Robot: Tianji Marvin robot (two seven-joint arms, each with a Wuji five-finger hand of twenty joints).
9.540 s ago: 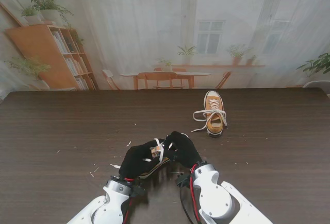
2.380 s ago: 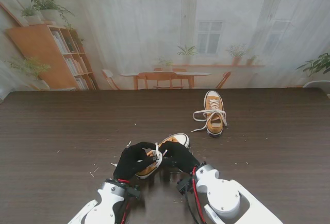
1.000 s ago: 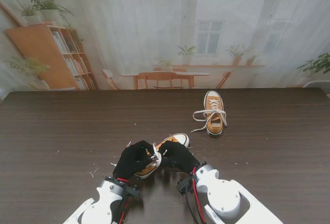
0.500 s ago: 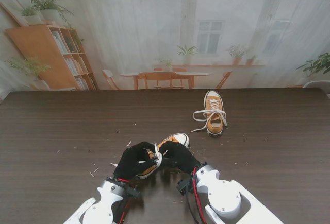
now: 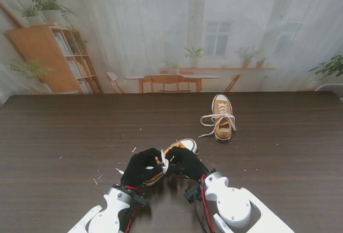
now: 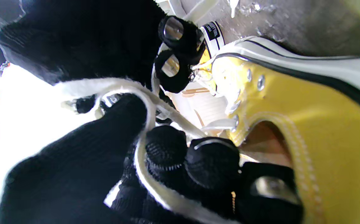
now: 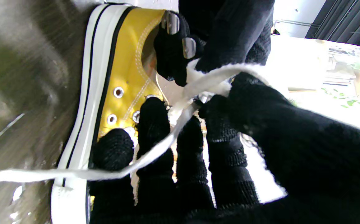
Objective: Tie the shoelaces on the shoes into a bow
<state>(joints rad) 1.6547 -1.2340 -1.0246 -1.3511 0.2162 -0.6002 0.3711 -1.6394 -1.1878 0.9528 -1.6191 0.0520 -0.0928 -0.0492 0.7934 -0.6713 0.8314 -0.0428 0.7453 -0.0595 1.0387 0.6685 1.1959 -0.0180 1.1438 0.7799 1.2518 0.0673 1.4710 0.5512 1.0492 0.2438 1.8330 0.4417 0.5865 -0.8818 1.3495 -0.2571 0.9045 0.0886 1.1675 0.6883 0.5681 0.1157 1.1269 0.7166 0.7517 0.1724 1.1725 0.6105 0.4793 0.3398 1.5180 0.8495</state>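
Both hands, left hand [image 5: 141, 166] and right hand [image 5: 185, 161], grip the lace [image 7: 167, 140] (knot hidden).

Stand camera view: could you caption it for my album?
Two black-gloved hands work a yellow sneaker's white lace.

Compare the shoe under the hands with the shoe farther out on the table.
The near shoe is mostly hidden by the left hand and right hand, both gripping its lace; the far shoe stands alone, untouched.

The near shoe's toe angles to my right; the far shoe points straight away from me.

The far shoe's laces trail loose on the table; the near shoe's are drawn up between the fingers.

Both are yellow, white-soled sneakers.
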